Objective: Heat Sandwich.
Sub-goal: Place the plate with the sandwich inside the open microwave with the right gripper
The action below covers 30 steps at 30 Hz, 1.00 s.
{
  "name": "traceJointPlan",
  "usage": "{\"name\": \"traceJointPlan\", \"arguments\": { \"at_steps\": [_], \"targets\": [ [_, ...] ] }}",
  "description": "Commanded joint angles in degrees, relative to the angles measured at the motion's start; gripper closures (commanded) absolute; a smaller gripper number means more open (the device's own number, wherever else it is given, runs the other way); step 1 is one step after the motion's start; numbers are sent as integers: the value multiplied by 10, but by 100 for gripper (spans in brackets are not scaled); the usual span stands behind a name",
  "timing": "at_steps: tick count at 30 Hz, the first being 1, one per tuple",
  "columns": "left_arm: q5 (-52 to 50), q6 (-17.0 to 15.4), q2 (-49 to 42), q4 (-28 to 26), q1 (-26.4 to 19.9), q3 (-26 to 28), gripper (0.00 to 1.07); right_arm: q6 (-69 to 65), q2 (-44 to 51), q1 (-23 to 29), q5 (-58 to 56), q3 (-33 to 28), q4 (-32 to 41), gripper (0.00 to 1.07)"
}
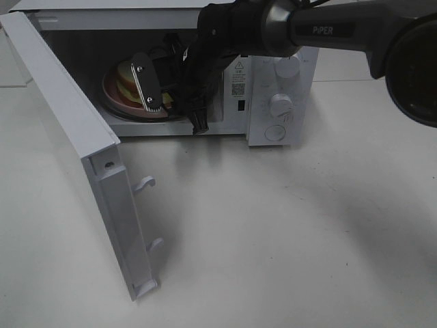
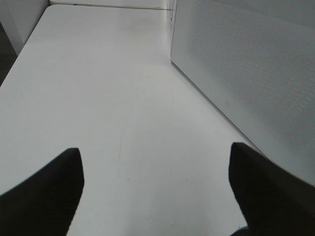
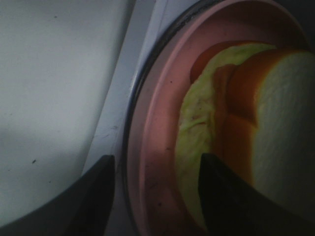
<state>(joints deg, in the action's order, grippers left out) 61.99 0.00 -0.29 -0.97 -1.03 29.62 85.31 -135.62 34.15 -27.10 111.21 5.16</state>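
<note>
Wide white tabletop (image 1: 293,232) fronts the open-doored white box microwave (image 1: 283,75). Inside, the right gripper (image 3: 156,164), fingers (image 3: 93,201) spread, straddles the round pink plate (image 3: 157,113) rim beside the orange-crusted white-bread sandwich (image 3: 280,128). The left gripper (image 2: 155,150) gapes wide over tabletop.

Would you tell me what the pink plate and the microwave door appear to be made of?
Pink plate: likely plastic or glazed ceramic, smooth with a soft sheen. Microwave door: seemingly white painted metal or plastic, matte, with moulded latch hooks.

Ahead of me a white microwave (image 1: 281,102) stands toward the far edge of the surface (image 1: 273,239), its door (image 1: 61,130) swung open, a pink plate (image 1: 116,102) inside.
</note>
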Motion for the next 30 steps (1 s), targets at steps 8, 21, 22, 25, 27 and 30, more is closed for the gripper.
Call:
{"name": "traceJointPlan", "arguments": {
  "at_steps": [8,21,22,25,27,30],
  "targets": [
    [-7,0,-10,-1,3,-1,30,-6,73,2,-14,-83,5,53],
    [-7,0,-10,-1,3,-1,30,-19,154,21,-52,-174,3,54],
    [-7,0,-10,-1,3,-1,30,-26,159,27,-60,-182,2,54],
    [-7,0,-10,-1,3,-1,30,-58,178,32,-91,-198,-10,54],
    [-7,0,-10,-1,3,-1,30,-109,193,41,-134,-202,-42,54],
    [-7,0,-10,-1,3,-1,30,-144,202,42,-162,-202,-60,54]
  ]
}}
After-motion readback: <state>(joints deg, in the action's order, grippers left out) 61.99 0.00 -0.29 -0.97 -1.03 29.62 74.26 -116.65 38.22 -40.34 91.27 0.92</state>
